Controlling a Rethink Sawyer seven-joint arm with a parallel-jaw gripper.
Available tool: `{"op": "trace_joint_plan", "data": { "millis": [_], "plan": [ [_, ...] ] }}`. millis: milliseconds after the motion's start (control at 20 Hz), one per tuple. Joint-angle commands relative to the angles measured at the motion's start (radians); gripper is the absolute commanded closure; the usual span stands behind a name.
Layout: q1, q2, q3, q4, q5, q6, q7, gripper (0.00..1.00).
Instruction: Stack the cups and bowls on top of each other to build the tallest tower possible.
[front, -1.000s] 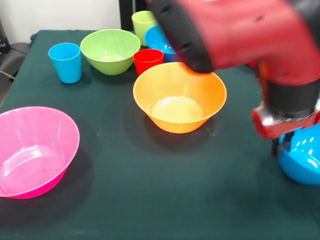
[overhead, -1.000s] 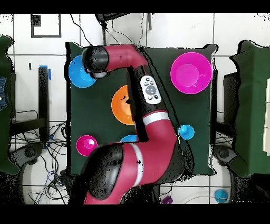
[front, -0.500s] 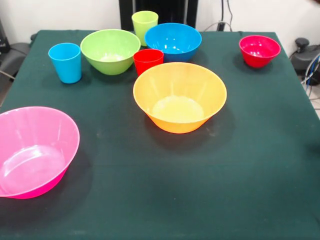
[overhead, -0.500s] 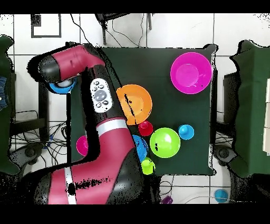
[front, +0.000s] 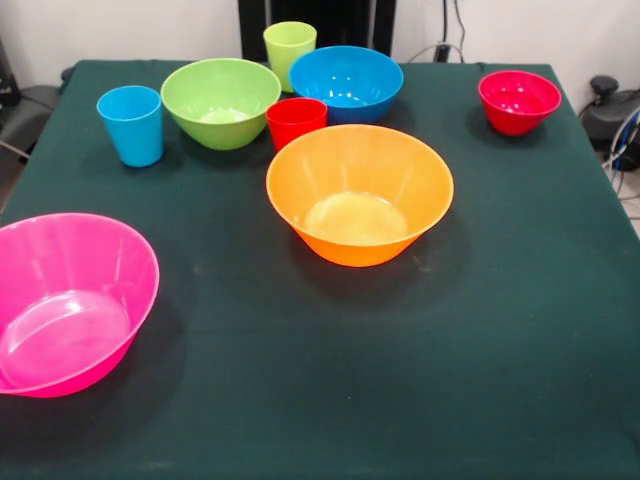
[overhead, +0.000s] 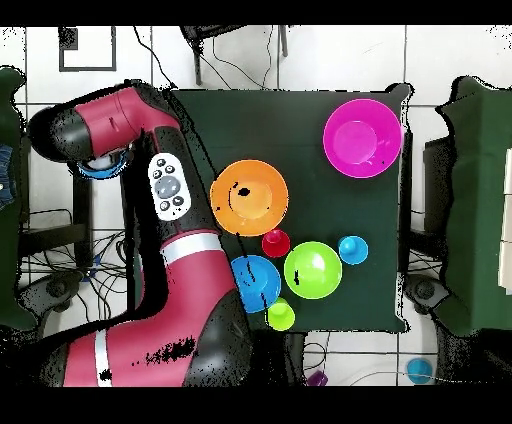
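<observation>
Nothing sits in your big orange plastic bowl (front: 359, 193) yet; every piece awaits, fingers closed on a blue bowl.

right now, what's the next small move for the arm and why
Probably swing the red arm in over the dark green table toward the large orange plastic bowl. Its end hangs beyond the table's edge with a sliver of blue bowl beneath, and the orange bowl sits empty, a likely base.
</observation>
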Motion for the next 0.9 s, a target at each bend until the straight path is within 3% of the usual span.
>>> {"op": "trace_joint_plan", "data": {
  "millis": [50, 300, 550, 900],
  "plan": [
    [-0.079, -0.058, -0.02, 0.135, 0.076, 0.006, 0.12, 1.0],
    [-0.086, -0.099, -0.044, 0.2, 0.093, 0.015, 0.094, 1.0],
    [-0.139, -0.13, -0.036, 0.235, 0.081, 0.058, -0.042, 1.0],
    [-0.209, -0.147, -0.013, 0.259, 0.059, 0.085, -0.137, 1.0]
  ]
}}
